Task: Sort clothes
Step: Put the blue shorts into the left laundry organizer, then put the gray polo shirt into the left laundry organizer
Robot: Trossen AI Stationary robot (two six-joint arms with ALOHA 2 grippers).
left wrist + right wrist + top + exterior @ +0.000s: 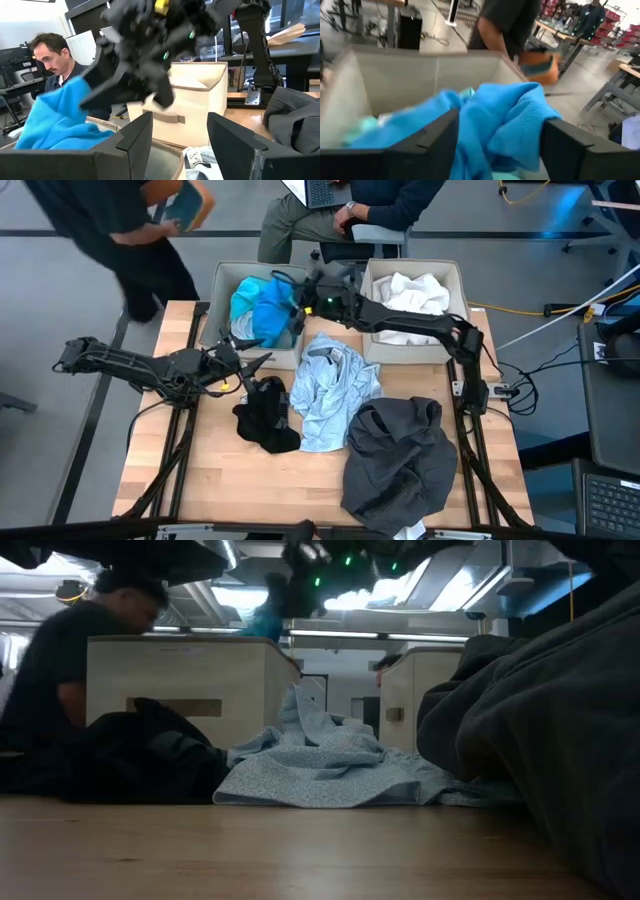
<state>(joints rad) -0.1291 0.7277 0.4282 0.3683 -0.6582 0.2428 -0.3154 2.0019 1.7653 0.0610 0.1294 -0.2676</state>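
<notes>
Over the left bin [222, 280], at the far edge of the worktop [260, 490]: the right pincer [298, 308], at the end of an arm stretched across from the right side. Fingers [437, 137] wide apart here, clamping nothing. Bright turquoise garment [262, 308] bunched up just beyond and between them, heaped inside that left bin and rising above its rim. Hard to tell from the wrist view whether cloth touches the finger pads.

Next door, in the right bin [462, 280]: the white garment [415, 292], piled in a soft mound, partly under the right arm.

Down on the left side: the left pincer [255, 363], hovering just in front of the left bin. Fingers [135, 135] spread as well, with nothing between them. Points toward the bins and the other arm.

On the boards, three pieces out in the open. Closest to the left pincer, the small black garment [268, 418], crumpled in a dark lump. Touching it on its right, the pale blue garment [335, 390], rumpled and spread across the middle, its top edge reaching up between the two bins. Beside that, toward the near right corner, the big dark grey garment [400, 460], a large heap overlapping the pale blue one's edge and running to the worktop's front edge.

Beyond the far edge: one person [120, 220] passing on the left, another person [350, 210] seated behind the bins.
</notes>
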